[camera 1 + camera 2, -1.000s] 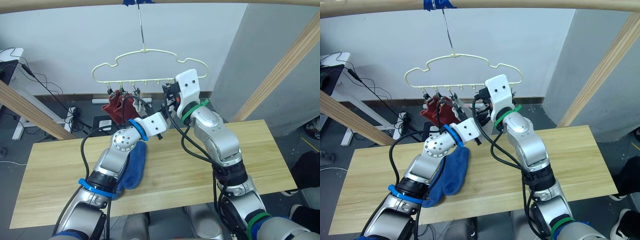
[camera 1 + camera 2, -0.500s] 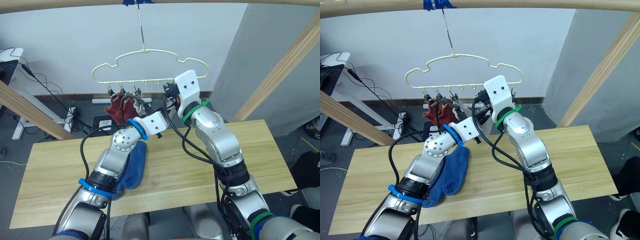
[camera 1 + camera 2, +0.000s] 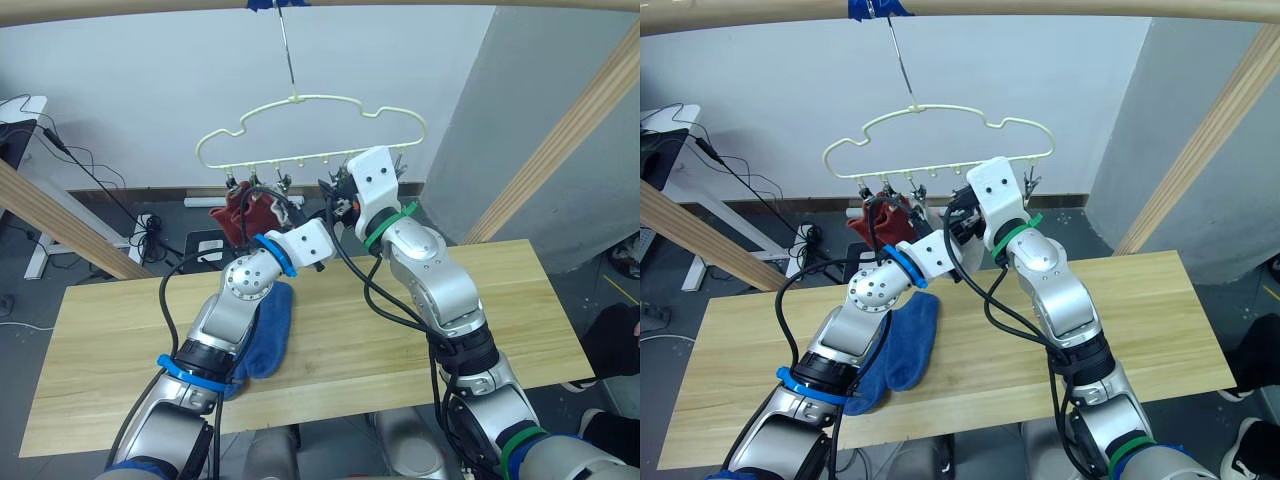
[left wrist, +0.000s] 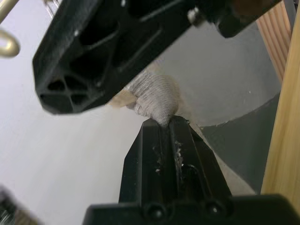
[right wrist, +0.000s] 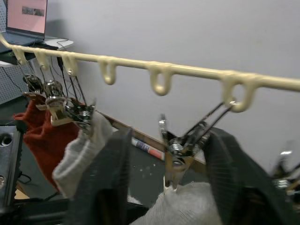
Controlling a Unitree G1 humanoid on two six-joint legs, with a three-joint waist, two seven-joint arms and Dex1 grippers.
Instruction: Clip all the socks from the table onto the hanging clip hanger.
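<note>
- The clip hanger [image 3: 310, 130] hangs by its long hook from a wooden pole, above the far edge of the bench [image 3: 520, 320].
- Two rust red socks [image 3: 243, 215] hang from clips at the hanger's left end.
- One grey sock [image 5: 77, 152] already hangs from the next clip along, just beside the red ones.
- A blue sock [image 3: 268, 330] lies on the bench under the left forearm, with all of it short of the near edge.
- Both arms reach up to the row of clips near the hanger's right half.
- The left end effector [image 4: 161, 124] is clenched on a second grey sock [image 4: 154, 98], whose bunched fabric sticks out past the fingertips.
- The right end effector [image 5: 166, 164] straddles a metal clip [image 5: 176, 157] with its fingers [image 5: 108, 183] spread, one on each side and not touching it.
- The same grey fabric sits just below that clip's tip, in the right wrist view.
- A laptop [image 5: 28, 18] stands on a desk behind the hanger's left end.
</note>
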